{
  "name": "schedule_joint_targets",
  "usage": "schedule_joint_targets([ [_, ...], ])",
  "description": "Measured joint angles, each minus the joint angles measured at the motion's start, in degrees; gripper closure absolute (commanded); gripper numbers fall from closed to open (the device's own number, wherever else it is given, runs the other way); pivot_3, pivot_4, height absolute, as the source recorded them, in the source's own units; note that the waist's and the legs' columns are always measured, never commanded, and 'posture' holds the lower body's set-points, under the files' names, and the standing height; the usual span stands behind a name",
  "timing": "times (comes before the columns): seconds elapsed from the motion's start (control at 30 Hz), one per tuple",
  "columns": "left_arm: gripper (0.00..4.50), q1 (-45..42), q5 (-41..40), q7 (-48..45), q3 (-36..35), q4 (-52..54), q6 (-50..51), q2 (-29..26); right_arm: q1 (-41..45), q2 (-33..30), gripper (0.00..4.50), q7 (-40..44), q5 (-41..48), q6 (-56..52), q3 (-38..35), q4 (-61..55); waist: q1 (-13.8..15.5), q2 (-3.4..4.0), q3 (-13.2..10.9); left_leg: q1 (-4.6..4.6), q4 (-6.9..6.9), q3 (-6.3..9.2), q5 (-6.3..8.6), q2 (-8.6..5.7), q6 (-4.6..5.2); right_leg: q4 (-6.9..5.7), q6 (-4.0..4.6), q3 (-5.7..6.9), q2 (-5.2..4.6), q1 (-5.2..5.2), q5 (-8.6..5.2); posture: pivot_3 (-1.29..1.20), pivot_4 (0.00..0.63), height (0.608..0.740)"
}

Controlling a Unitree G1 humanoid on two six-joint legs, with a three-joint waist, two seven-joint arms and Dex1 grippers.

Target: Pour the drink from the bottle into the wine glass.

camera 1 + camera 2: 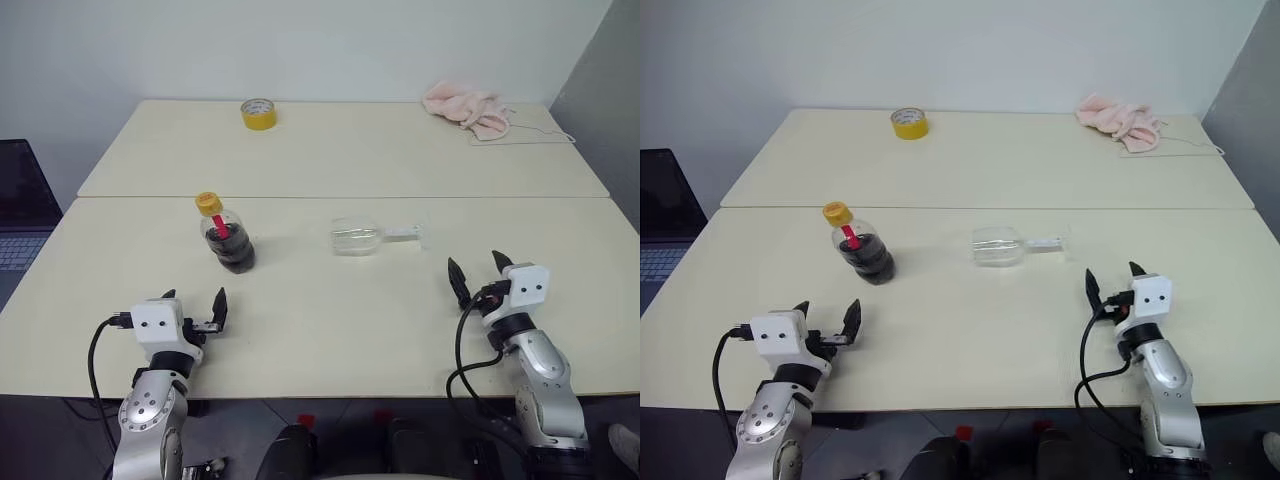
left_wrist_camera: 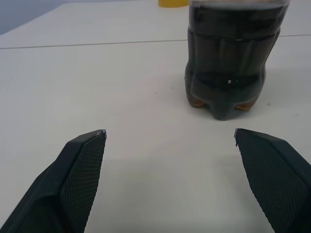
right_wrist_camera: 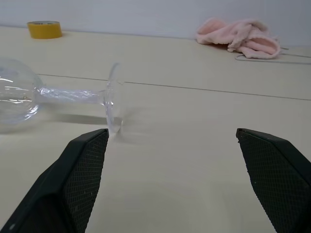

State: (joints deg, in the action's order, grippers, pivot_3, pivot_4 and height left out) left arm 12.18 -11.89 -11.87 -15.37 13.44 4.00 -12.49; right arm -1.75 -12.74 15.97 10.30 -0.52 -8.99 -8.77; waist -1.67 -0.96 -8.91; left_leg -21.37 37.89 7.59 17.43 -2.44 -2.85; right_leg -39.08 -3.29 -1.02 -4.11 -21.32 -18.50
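Both hands open and empty; glass lying on its side, bottle upright.

The bottle (image 1: 226,235) stands capped on the worktop (image 1: 330,330), holding the dark drink (image 2: 226,73), just ahead of the left hand (image 1: 197,307), whose fingers are spread wide and grip nothing. The wine glass (image 1: 368,237) lies on its side near mid-worktop, bowl toward the bottle, foot toward the robot's right, ahead of the right hand (image 1: 478,277), likewise spread wide and empty. A yellow tape roll (image 1: 258,113) and a pink cloth (image 1: 465,107) sit at the far edge.
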Motion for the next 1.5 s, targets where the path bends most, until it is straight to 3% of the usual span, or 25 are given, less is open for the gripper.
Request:
schedule_joint_targets([
  [0.4, 0.02, 1.0, 1.7, -1.4, 0.9, -0.6, -3.5, -0.6, -2.0, -0.3, 0.0, 1.2, -0.1, 0.2, 1.2, 0.0, 0.0, 0.0, 0.0, 0.0, -0.01, 0.0, 0.0, 0.0, 0.0, 0.0, 0.0, 0.01, 0.0, 0.01, 0.0, 0.0, 0.15, 0.74],
  [0.87, 0.02, -1.9, -1.0, 0.9, -0.4, -0.7, 2.1, -0.8, -3.4, -2.7, 0.0, 6.1, -0.1, -1.0, 6.6, -5.2, 0.0, 0.02, 0.0, 0.0, 0.0, 0.01, 0.0, 0.0, 0.0, 0.01, 0.0, 0.01, 0.0, 0.01, 0.0, 0.0, 0.15, 0.74],
  [1.17, 0.02, -1.8, -0.1, -3.5, 1.9, -0.5, 2.2, -3.8, -4.4, -7.8, 0.0, 12.0, 2.3, -9.3, 11.4, -14.5, 0.0, 0.02, 0.0, 0.0, 0.01, 0.06, 0.0, 0.0, 0.0, 0.04, 0.0, 0.04, 0.0, 0.04, 0.0, 0.0, 0.15, 0.74],
  [1.5, 0.02, -9.4, 1.9, -1.0, 2.5, -2.5, 1.8, -2.4, 1.9, -9.6, 0.0, 15.7, 7.1, -18.1, 13.3, -16.4, 0.1, 0.01, 0.0, -0.02, 0.04, 0.06, 0.0, -0.03, 0.0, 0.05, 0.0, 0.06, -0.02, 0.04, 0.0, 0.0, 0.15, 0.74],
])
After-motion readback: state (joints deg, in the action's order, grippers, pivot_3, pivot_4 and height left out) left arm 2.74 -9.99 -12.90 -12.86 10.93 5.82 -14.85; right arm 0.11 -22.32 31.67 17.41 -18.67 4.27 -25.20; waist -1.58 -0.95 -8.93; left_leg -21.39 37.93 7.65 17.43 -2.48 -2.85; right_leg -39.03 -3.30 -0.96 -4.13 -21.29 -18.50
